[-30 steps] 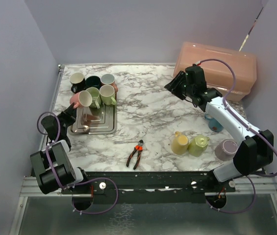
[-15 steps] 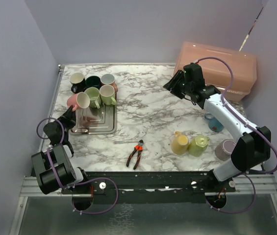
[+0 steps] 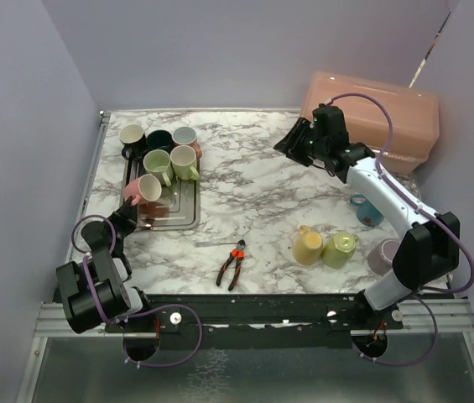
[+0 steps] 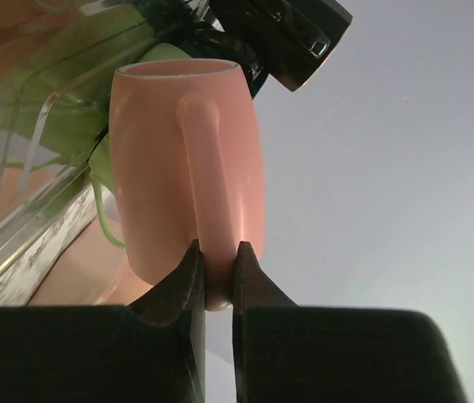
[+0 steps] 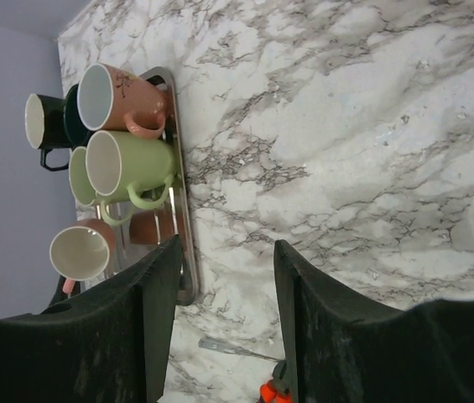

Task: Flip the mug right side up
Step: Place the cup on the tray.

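Left gripper (image 4: pixel 216 256) pinching pink mug (image 4: pixel 157 168) by handle only, over tray (image 3: pixel 193 225). Thin hold risking mug swivelling, striking green mugs (image 3: pixel 159 166). Right gripper (image 5: pixel 226 252) hanging open, empty.

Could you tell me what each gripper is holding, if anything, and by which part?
Left gripper pinches pink ceramic mug by its handle; right gripper holds nothing.

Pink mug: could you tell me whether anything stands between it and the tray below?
Nothing visible does. The left gripper holds the pink mug by its handle just above the tray's near half, which looks bare; the green mugs crowd its far end.
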Tool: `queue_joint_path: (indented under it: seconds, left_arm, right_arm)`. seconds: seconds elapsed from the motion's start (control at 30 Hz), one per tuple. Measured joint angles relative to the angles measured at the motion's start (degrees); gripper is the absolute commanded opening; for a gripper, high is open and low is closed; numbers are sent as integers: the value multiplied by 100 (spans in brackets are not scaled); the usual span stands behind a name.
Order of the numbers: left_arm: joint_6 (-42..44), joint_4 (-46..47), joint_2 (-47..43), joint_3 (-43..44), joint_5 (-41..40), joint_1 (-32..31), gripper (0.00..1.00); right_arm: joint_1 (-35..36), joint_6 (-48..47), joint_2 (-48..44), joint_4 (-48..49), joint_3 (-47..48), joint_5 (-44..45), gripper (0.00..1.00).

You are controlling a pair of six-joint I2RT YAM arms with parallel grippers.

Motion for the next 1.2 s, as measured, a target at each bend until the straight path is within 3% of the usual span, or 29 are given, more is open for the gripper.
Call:
queue_joint_path:
  seconds: [0.17, 0.57, 0.97, 1.2]
  left_arm:
    - [-4, -68, -177, -74, 125, 0, 0]
    - [-7, -146, -835, -424, 407, -131, 0]
    - [-7, -214, -957, -470, 542, -621, 0]
    - [-7, -199, -1054, -470, 625, -815, 0]
  right_arm:
    - [249, -588, 229, 557, -4, -442, 58]
    - [2159, -1987, 1473, 2612, 140, -1681, 65]
    - [2693, -2323, 3010, 3318, 1121, -1399, 61]
    - [2817, -2380, 3320, 3311, 1408, -1117, 55]
